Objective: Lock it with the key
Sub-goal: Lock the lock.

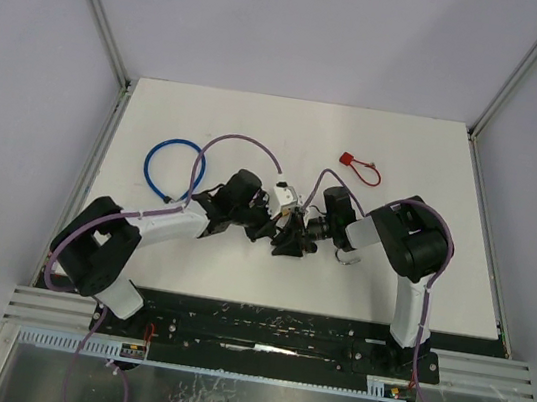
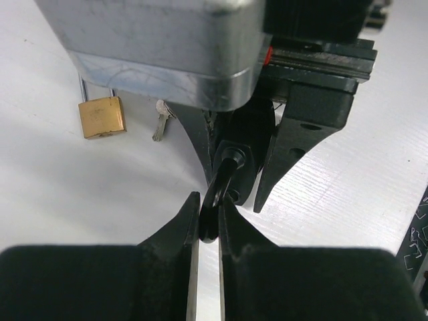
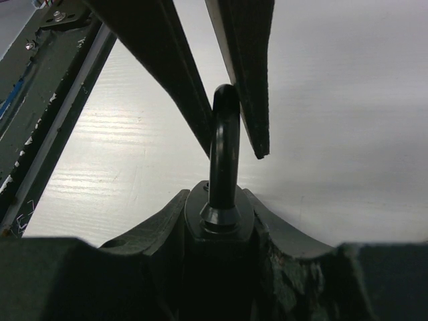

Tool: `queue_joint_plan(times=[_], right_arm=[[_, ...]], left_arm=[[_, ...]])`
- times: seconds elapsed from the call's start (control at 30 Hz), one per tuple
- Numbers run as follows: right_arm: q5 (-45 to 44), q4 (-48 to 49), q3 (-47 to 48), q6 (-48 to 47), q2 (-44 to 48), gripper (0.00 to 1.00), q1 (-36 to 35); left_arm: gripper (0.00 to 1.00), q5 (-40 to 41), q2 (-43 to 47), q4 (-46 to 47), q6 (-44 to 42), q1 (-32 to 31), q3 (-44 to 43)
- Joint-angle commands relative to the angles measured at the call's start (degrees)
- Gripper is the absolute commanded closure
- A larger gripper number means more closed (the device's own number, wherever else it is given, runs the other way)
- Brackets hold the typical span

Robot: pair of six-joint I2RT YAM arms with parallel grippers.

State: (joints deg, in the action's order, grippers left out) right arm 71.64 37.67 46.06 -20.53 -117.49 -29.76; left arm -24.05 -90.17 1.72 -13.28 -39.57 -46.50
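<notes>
Left end effector [image 2: 208, 200] pinches black shackle [image 2: 221, 179]; right end effector [image 3: 217, 207] grips padlock body [image 3: 239, 215].

Overhead view: camera above and behind the left arm [image 1: 158, 227] and right arm [image 1: 412, 253], looking down from some distance on the whole white table [image 1: 289, 128]. Left wrist view: looks out along the left gripper [image 2: 208, 200], very close to a black padlock [image 2: 217, 190]. Right wrist view (just as close) looks along the right gripper [image 3: 217, 197], facing back toward the left arm. All three views share the padlock, mid-table.
</notes>
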Motion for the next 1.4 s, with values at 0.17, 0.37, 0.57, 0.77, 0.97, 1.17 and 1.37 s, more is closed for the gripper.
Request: queue_joint_plan(times=[0.17,0.37,0.57,0.77,0.97,1.17,1.37], right_arm=[[-9.6,-1.1,-0.1,-3.1,-5.4,1.0,-6.9],[-9.6,-1.1,0.0,-2.9,-5.5,1.0,-6.9],[-9.8,-1.9,0.0,-3.8,-5.5,1.0,-7.4],[-10.2,-2.0,0.1,-3.9,-5.5,1.0,-7.5],[-10.3,-1.7,0.1,-3.6,-5.6,1.0,-7.6],[-10.3,-1.4,0.1,-2.9,-5.6,1.0,-7.5],[-11.3,-0.1,0.2,-1.0,-6.0,1.0,-7.7]], left_arm=[[0.99,-12.1,-9.1,11.1,2.5,-12.3,3.4],[1.0,-12.9,-8.6,11.8,3.7,-14.1,6.1],[0.99,-13.8,-9.9,13.4,5.3,-15.9,7.3],[0.99,-15.4,-10.2,15.2,7.4,-17.4,9.1],[0.99,-16.5,-11.6,18.4,10.1,-19.6,10.2],[0.99,-18.0,-12.9,19.1,10.8,-20.6,10.0],[0.99,-17.6,-13.1,19.6,11.7,-21.6,10.7]])
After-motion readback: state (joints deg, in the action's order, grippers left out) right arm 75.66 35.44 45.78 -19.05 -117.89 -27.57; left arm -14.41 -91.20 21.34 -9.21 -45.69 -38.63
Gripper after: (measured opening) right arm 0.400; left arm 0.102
